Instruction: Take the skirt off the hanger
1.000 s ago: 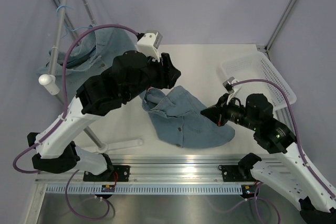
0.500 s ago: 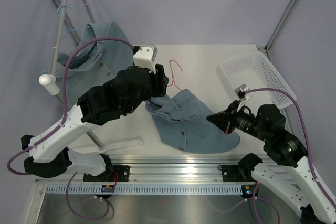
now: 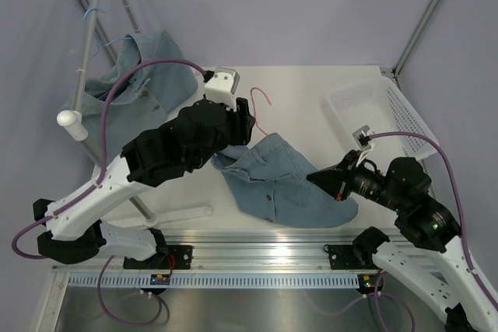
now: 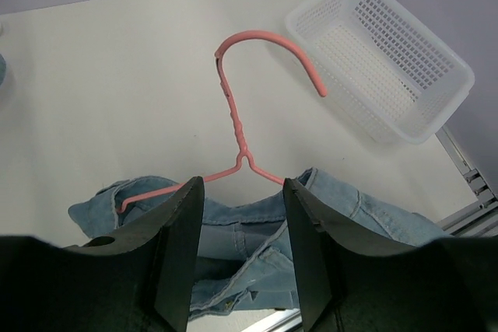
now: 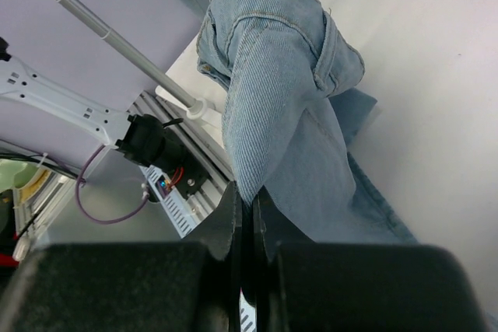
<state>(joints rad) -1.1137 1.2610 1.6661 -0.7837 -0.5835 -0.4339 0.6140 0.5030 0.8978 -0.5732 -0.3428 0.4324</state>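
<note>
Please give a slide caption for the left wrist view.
Open left gripper over thin pink hanger partly inside blue denim skirt; white plastic basket beyond.

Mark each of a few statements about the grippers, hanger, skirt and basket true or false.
1. The right gripper is shut on the skirt. True.
2. The left gripper grips the hanger. False: it is open, and the hanger shows ungripped between its fingers.
3. The skirt is in the basket. False: the basket is empty, and the skirt is outside it, on the table.
4. The hanger's hook is clear of the skirt. True.
</note>
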